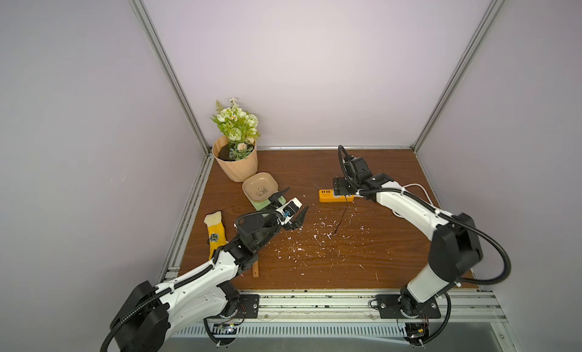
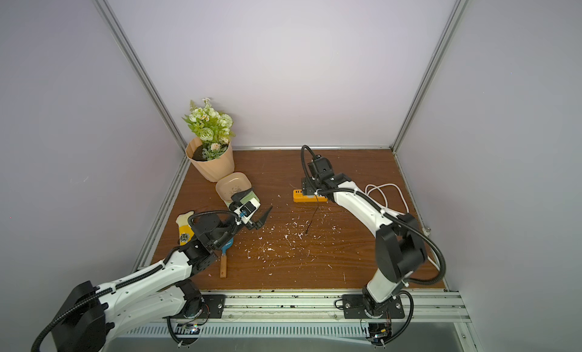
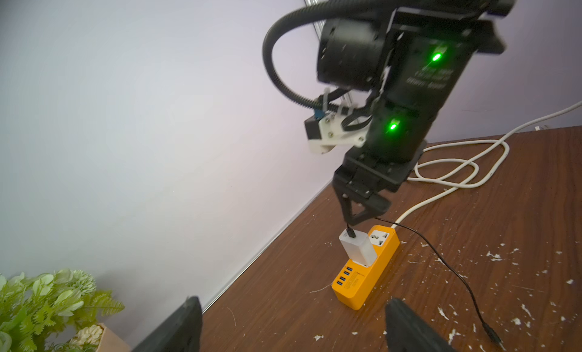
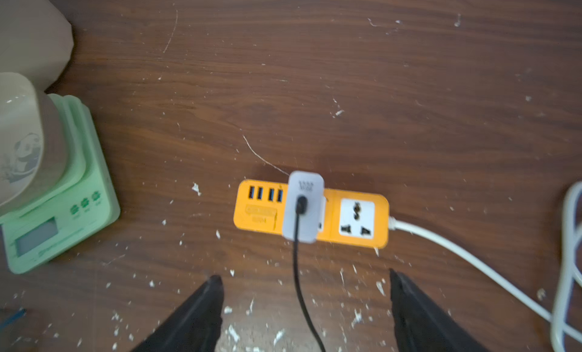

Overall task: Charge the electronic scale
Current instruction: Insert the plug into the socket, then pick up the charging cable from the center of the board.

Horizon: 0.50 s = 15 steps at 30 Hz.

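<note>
Nearest to you runs the metal rail [image 1: 315, 303] along the near edge of the tabletop [image 1: 378, 265]. Beyond it, the left gripper [image 1: 298, 197] hovers with its jaws spread wide and holds nothing. It is high above the tabletop, well clear of the electronic scale [image 1: 260, 204]. The scale stands toward the far left corner of the tabletop, close against the flower pot [image 1: 236, 168].

The right gripper [image 4: 305, 275] hangs above the orange power strip [image 4: 258, 223] near the far edge. Its jaws are also wide apart and empty. You see the white charger [image 4: 304, 208] plugged into the strip, and the black cable [image 4: 296, 256] comes out of its top. The cable's free plug [image 1: 336, 231] lies on the bare wood, well apart from the scale.
</note>
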### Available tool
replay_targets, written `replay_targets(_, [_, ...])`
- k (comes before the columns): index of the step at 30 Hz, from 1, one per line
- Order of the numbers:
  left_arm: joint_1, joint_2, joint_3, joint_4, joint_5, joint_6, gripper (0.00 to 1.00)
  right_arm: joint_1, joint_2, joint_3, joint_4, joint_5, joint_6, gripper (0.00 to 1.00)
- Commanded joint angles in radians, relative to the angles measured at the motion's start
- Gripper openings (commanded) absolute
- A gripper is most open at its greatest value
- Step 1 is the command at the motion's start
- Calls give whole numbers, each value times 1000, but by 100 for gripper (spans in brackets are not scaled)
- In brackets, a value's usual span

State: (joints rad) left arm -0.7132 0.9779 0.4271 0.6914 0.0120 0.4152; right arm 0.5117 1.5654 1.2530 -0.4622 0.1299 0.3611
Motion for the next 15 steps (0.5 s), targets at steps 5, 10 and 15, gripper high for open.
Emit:
replay_targets(5, [11,76,51,-12,-9,-139,93,0,-250,-366,220,-245,109,81])
replay_targets(10, [11,121,67,3,1,-191,93,26,-283,-510,345,-282,193,74])
replay_targets(15, [11,133,75,-7,0,-203,92,56,-248,-551,394,-263,234,70])
